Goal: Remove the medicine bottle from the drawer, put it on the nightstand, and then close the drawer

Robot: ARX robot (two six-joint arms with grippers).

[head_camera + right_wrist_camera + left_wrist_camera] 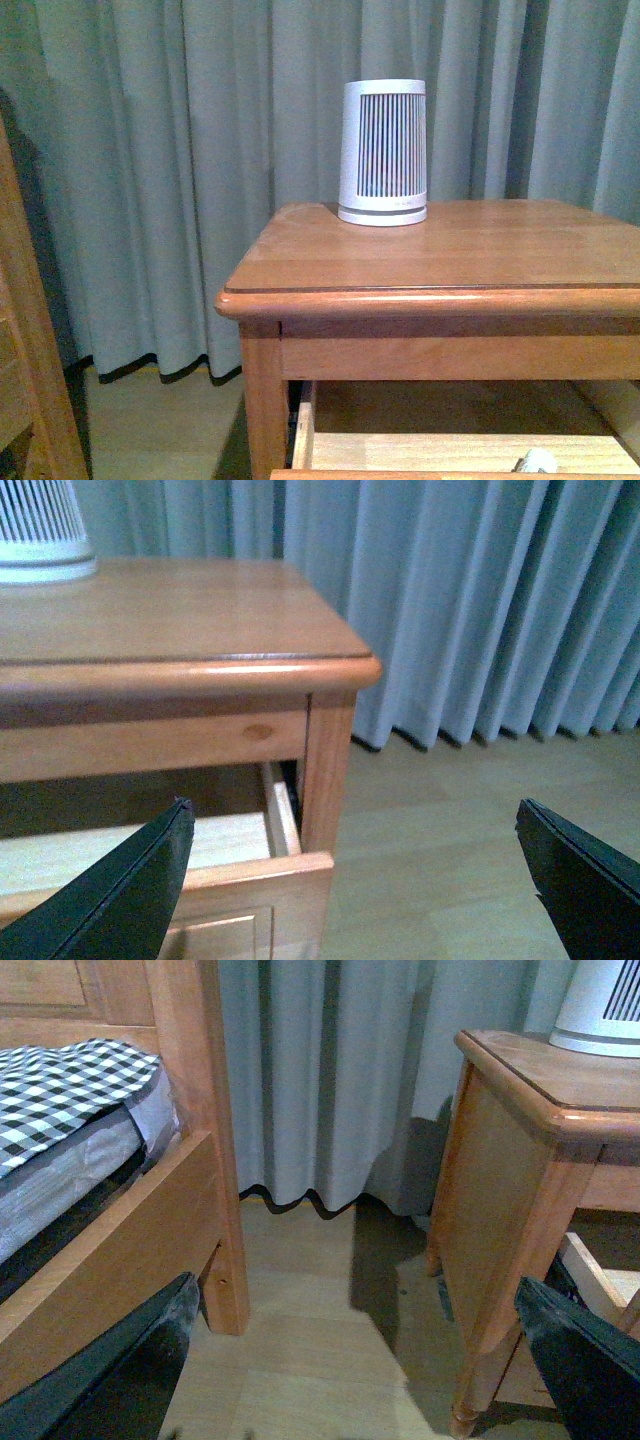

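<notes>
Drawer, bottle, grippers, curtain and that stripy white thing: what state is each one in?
drawer: pulled open, pale inside showing.
medicine bottle: in the drawer, not held, mostly cut off by the picture edge.
nightstand: no bottle on its top yet.
white slatted device: upright on the nightstand top.
left gripper: open, empty.
right gripper: open, empty.
curtain: drawn shut.

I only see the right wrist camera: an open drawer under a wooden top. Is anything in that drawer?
Observer: Yes, the front view shows a small white medicine bottle low in the drawer, partly cut off.
Operator: What's the white thing on top?
Observer: A tapered device with dark slats, upright on the nightstand.
Operator: And the other hand?
Observer: The left hand is open, empty, between a bed and the nightstand.
</notes>
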